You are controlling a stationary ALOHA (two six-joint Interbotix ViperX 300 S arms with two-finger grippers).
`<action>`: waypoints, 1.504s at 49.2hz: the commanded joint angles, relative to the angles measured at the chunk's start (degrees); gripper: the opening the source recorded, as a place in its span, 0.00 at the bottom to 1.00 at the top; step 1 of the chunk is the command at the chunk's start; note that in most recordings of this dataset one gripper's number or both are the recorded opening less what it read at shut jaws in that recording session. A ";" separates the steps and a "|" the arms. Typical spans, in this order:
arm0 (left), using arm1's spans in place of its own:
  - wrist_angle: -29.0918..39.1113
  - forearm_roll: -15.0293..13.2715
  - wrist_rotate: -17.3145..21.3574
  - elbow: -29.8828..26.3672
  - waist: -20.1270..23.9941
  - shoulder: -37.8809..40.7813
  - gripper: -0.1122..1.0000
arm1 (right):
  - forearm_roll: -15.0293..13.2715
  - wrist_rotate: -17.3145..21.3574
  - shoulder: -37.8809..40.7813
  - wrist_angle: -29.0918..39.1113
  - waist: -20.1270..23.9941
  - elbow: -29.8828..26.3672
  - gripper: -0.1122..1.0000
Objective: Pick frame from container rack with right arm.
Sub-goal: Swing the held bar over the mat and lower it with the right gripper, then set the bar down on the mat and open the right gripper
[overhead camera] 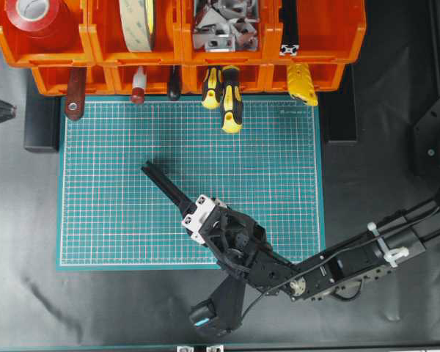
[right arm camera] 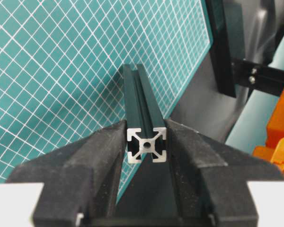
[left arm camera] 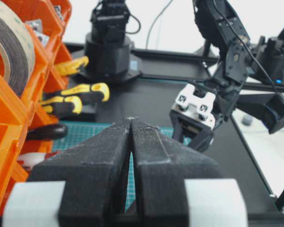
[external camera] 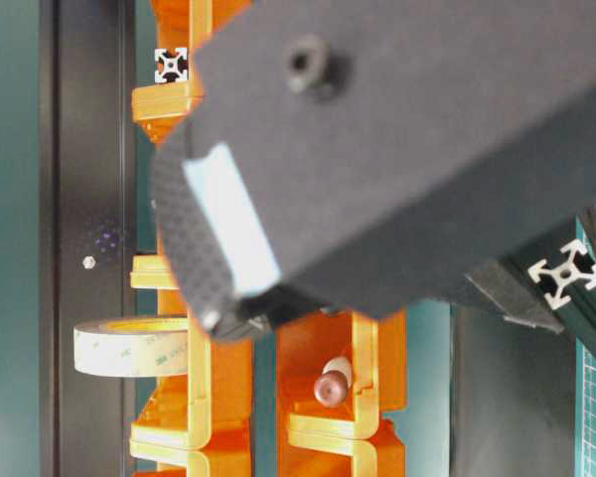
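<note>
The right arm (overhead camera: 337, 268) reaches in from the table's right edge over the green mat (overhead camera: 117, 205), its right gripper (right arm camera: 146, 142) clamping the frame (right arm camera: 144, 118) between 2 fingers; the frame slants over the mat's middle. The left gripper (left arm camera: 130, 124) sits closed.

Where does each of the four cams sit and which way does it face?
Overhead exterior: above the table, looking straight down on the green mat, the container rack along the top edge; right arm reaching in from the right.
Table-level exterior: low, side-on to the rack; a black housing of the right arm blocks much of it.
Left wrist: behind the shut left claw, facing the right arm.
Right wrist: behind the right claw, looking along the frame it grips.
Shared: overhead and right wrist both show frame over mat.
</note>
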 commanded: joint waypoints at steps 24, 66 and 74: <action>-0.26 0.09 -0.26 -1.14 -0.18 1.14 0.10 | 5.10 0.18 -1.14 -3.60 0.18 0.35 0.53; 0.88 0.09 -0.26 -1.14 -0.18 1.14 0.10 | 13.89 7.03 -0.62 -4.39 0.35 0.26 0.82; 0.88 0.18 -0.26 -1.05 -0.18 1.14 0.10 | 13.97 10.37 -0.62 -4.48 0.35 0.35 0.83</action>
